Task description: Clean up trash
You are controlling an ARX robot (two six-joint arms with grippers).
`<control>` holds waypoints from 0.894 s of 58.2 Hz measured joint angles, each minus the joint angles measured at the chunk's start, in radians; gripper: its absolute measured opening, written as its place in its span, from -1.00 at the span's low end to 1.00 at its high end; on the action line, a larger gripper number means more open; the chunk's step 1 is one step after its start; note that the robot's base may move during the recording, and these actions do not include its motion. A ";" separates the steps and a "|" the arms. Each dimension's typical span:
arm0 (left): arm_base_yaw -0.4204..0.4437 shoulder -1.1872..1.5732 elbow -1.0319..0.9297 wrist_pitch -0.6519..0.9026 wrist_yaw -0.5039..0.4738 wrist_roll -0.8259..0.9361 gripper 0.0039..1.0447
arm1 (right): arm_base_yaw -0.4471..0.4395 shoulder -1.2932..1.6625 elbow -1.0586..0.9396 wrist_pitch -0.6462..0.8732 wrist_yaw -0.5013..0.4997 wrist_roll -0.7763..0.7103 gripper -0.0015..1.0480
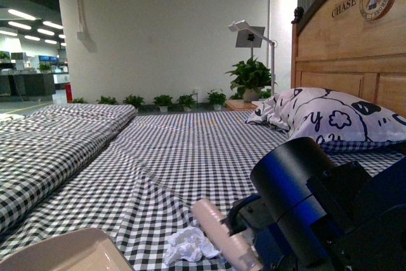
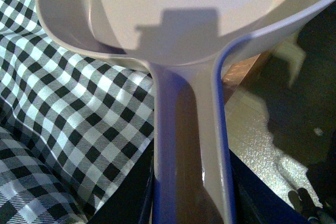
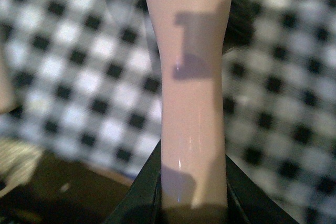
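1. I count one tissue wad [image 1: 188, 244], white, crumpled and irregular, lying on the checked sheet [image 1: 184, 150] near the bed's front edge, touching or just beside the brush handle [image 1: 223, 235].
2. One dustpan [image 2: 210, 9]: smooth beige plastic, curved scoop w/ long channel-shaped handle. Its corner shows low left in front view, apart from the wad.
3. One brush: glossy pale handle, rounded; dark bristles at far end, blurred in right wrist view.
4. Left gripper [image 2: 191, 211]: closed on dustpan handle.
5. Right gripper [image 3: 193, 203]: dark jaws tight around brush handle.
6. One pillow [image 1: 330, 118], soft, b/w print, by one wooden headboard [image 1: 355, 55].
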 joint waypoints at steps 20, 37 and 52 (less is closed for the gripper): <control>0.000 0.000 0.000 0.000 0.000 0.001 -0.48 | 0.078 -0.247 -0.088 -0.138 -0.495 0.019 -0.63; 0.000 0.000 0.000 0.000 0.000 0.001 -0.48 | -0.058 -0.282 -0.090 -0.068 -0.386 0.020 -0.63; 0.000 -0.020 -0.056 0.186 0.014 -0.097 -0.48 | -0.306 -0.272 -0.093 0.130 -0.272 0.042 -0.63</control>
